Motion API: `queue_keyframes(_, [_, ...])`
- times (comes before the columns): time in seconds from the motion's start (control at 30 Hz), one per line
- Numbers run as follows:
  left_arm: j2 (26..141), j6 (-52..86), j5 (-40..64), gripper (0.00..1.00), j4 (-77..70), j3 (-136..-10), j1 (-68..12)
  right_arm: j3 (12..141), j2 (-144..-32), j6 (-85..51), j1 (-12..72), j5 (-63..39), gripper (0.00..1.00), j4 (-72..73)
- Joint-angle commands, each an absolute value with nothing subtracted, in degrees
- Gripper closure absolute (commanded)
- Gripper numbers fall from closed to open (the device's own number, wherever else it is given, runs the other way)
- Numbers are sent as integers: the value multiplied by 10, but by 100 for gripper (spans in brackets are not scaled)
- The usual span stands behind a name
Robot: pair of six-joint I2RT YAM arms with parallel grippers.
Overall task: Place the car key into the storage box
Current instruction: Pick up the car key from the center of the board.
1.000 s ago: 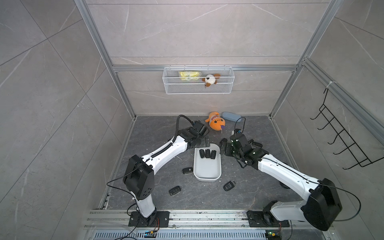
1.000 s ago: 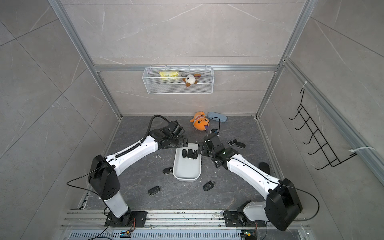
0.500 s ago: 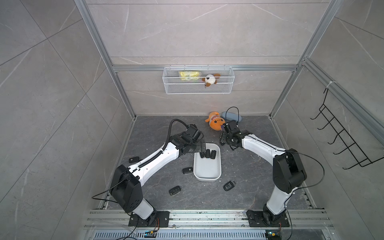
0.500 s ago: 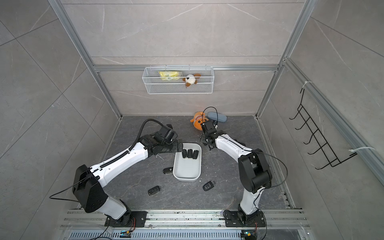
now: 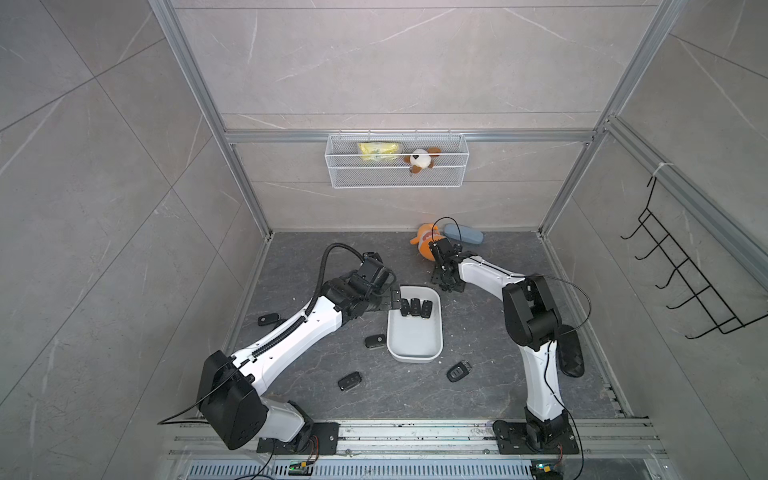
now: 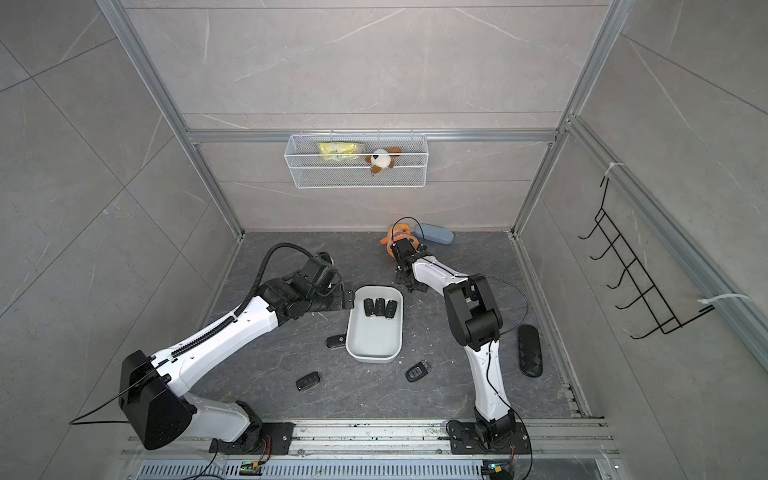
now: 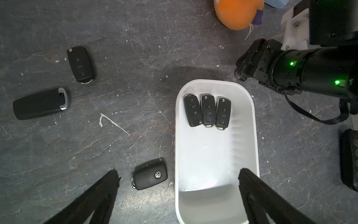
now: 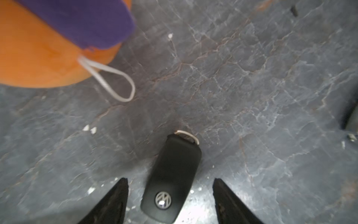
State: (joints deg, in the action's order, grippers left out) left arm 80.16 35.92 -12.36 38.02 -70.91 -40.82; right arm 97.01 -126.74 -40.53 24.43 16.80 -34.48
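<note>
My right claw is spread low over the dark grey stone-patterned table. Its fingers stand either side of the black flip-style car key with the round silver badge, with a gap on both sides, so nothing is pinched yet. The key sits at the lower centre of the right wrist view. It is outside the white rounded plastic storage box, whose upper right corner lies near this claw in both top views.

The key lies slanted between the fingers, so I judge that closing could twist it or squirt it out. The orange plush toy and its white cord loop are near and could snag on lifting. My left claw hangs spread and empty at the box, where three black key fobs already lie. The arms could clash there.
</note>
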Motion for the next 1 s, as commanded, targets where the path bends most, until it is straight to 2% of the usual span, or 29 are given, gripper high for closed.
queue_keyframes(0.0, [777,365,-140,0,388,-703,-404,1012,-1299,-416,236,179,30,-388])
queue_keyframes(0.17, [772,363,-142,0,387,-698,-403,1035,-1323,-417,233,177,35,-399])
queue_keyframes(0.33, [775,360,-135,0,382,-700,-402,1036,-1331,-420,229,160,46,-403])
queue_keyframes(0.47, [778,359,-132,0,380,-702,-402,1005,-1314,-428,229,145,66,-383])
queue_keyframes(0.5, [780,359,-131,0,378,-703,-402,998,-1309,-429,229,145,68,-379])
queue_keyframes(0.6, [784,357,-127,0,377,-707,-401,988,-1295,-428,229,145,72,-374])
queue_keyframes(0.97, [796,357,-113,0,366,-710,-402,931,-1210,-412,228,139,71,-348])
